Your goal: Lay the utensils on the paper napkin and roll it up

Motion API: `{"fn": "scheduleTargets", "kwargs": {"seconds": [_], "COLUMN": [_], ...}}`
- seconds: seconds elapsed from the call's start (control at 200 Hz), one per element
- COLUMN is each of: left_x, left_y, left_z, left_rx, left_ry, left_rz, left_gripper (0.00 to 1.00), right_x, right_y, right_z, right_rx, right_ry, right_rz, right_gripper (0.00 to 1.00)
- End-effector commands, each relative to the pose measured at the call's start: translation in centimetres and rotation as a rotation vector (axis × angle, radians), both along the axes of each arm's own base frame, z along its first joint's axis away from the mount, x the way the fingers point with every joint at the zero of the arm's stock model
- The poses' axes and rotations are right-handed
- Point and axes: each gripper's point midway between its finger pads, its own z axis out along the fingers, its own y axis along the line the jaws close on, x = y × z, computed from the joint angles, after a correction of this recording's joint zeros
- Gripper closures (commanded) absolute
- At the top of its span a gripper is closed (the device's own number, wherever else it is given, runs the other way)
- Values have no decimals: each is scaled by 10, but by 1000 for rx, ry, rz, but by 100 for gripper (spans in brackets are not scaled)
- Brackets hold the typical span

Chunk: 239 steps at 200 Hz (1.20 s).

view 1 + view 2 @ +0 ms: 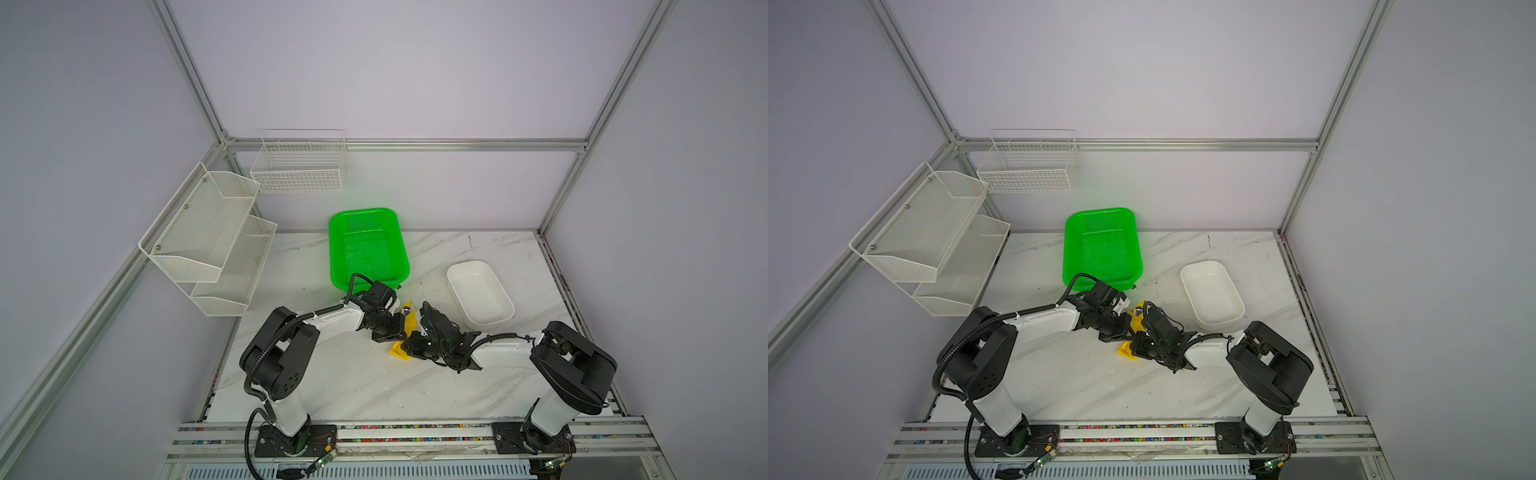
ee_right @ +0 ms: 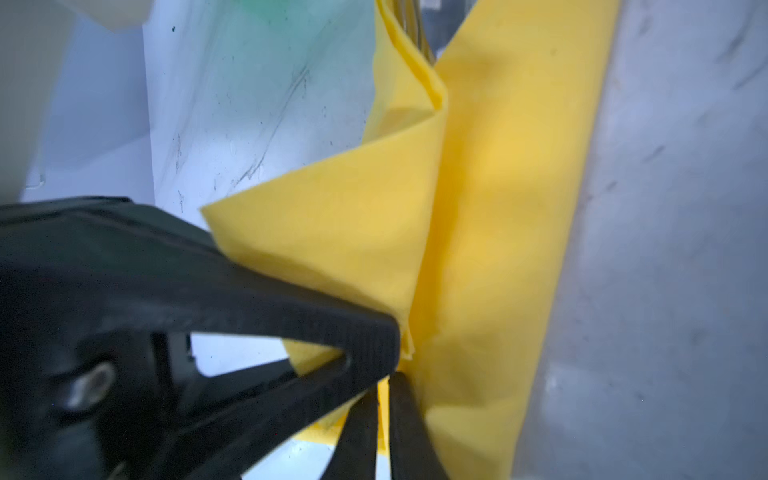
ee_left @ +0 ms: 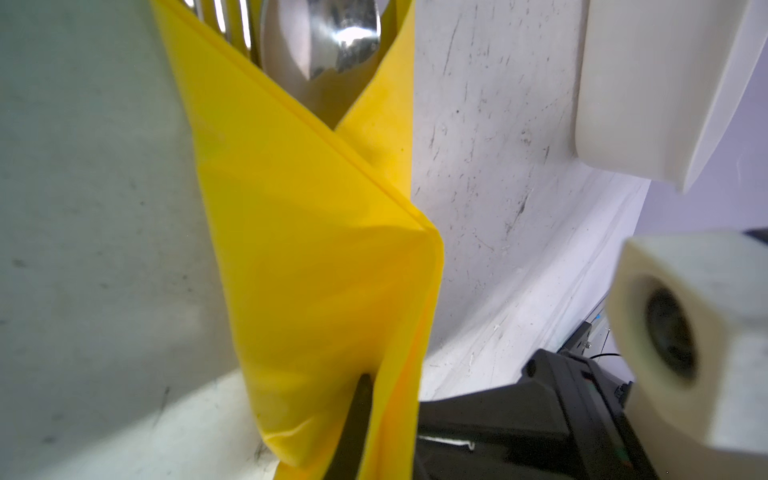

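Gripping the bright yellow paper napkin (image 1: 410, 323) at the centre of the white marbled surface (image 1: 353, 382), the left end effector (image 3: 359, 399) and the right end effector (image 2: 384, 386) are each clamped shut on its folds. The shiny silver metal utensils (image 3: 324, 45) lie wrapped inside.

Table (image 1: 365, 386): white marble-pattern top, scuffed, dark marks. Green basket (image 1: 337, 253) sat at back edge, near centre. White tray (image 1: 455, 286) lay to its right, apart from it. Folded yellow paper napkin (image 1: 410, 323) lay mid-table, just in front of basket; spoon (image 3: 332, 41) bowl showed at its open end.
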Motion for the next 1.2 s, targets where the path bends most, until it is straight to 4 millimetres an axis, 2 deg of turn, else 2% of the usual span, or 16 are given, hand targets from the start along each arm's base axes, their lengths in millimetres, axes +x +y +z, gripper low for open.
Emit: {"fn": "scheduleTargets", "kwargs": {"seconds": [0.0,0.115,0.23,0.385,0.54,0.755,1.01,1.19], "left_x": [23,24,26,28,30,36,44,45], "left_y": [-18,-21,-26,-33,-40,-47,-54,-54], "left_z": [33,38,45,54,50,47,44,38], "left_rx": [-60,-74,-98,-133,-146,-166,-183,-175], "left_ry": [-63,-67,-66,-63,-37,-30,-35,-32], "left_rz": [8,8,5,7,16,48,59,59], "left_gripper": [95,95,95,95,95,94,94,94], "right_x": [-2,-3,-6,-9,-10,-9,-6,-8], "right_y": [-17,-16,-13,-19,-21,-20,-21,-43], "right_z": [-5,-10,-23,-37,-40,-36,-17,-11], "right_rx": [-38,-47,-66,-104,-114,-107,-70,-100], "right_ry": [18,19,40,62,61,50,16,27], "right_rz": [-49,-29,4,-1,2,6,-15,-113], "right_gripper": [88,89,90,90,90,91,88,83]}}
